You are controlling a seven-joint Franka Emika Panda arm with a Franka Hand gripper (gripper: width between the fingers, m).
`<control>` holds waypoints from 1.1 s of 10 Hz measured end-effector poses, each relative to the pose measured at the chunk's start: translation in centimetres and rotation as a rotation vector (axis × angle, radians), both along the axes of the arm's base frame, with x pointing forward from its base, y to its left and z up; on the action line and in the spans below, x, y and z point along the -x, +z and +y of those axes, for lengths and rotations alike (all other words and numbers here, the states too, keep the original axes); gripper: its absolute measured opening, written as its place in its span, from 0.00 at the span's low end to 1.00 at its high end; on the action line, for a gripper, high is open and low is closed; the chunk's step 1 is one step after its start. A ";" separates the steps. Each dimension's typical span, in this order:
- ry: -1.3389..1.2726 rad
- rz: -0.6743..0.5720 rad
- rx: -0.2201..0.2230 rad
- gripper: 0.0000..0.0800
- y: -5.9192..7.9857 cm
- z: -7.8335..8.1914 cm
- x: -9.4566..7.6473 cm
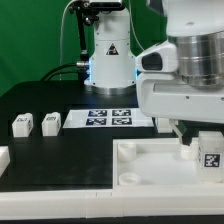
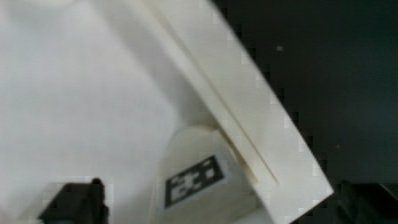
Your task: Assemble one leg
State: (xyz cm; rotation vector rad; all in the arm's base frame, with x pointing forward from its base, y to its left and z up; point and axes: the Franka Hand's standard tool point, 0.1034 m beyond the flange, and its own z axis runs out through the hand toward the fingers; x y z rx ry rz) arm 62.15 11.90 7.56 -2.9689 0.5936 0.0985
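While the arm looms over the exterior view's right side, the nearest thing to the camera is the large white tray-like part (image 1: 100, 165), lying flat at the front of the black table (image 1: 30, 100) with a round socket (image 1: 127, 175) showing near its front corner. On this part, toward the exterior view's right edge, stands a leg (image 1: 211, 152), upright, its black-and-white tag facing the camera. The gripper (image 1: 186, 143) hangs just beside that leg on its left, with a dark fingertip reaching down to about the leg's top. The claw is spread, though the bulky white wrist housing hides most of it in the exterior view, and contact with the leg is unclear.

From the wrist view, the same leg (image 2: 199, 165) appears resting on the tray-like part's pale inner floor (image 2: 71, 100), tight against its raised rim (image 2: 222, 90), and two dark fingers show, one on each side of the frame's bottom, apart from the leg.

Farther back, two more legs (image 1: 21, 125) (image 1: 50, 121) (image 1: 2, 155) sit on the table at the exterior view's left, well apart from the arm. Beside them, to their right, lies the marker board (image 1: 108, 119), flat, and beyond it rises the robot's white base (image 1: 108, 50).
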 end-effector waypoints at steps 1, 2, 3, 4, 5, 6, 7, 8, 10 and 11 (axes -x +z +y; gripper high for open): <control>0.138 -0.029 0.004 0.81 0.0 -0.1 -0.2; 0.298 -0.054 0.002 0.81 -0.3 -0.4 -0.3; 0.310 -0.055 0.002 0.81 -0.5 -0.4 -0.2; 0.310 -0.055 0.001 0.81 -0.5 -0.3 -0.2; 0.309 -0.055 0.001 0.66 -0.5 -0.4 -0.2; 0.234 -0.047 -0.004 0.66 -0.5 -0.2 -0.2; 0.109 -0.031 -0.007 0.48 -0.4 0.0 -0.2; 0.015 -0.018 -0.004 0.37 -0.5 -0.1 -0.1; -0.238 0.020 -0.012 0.37 -0.4 -0.1 -0.2; -0.444 0.055 -0.022 0.37 -0.1 -0.2 -0.4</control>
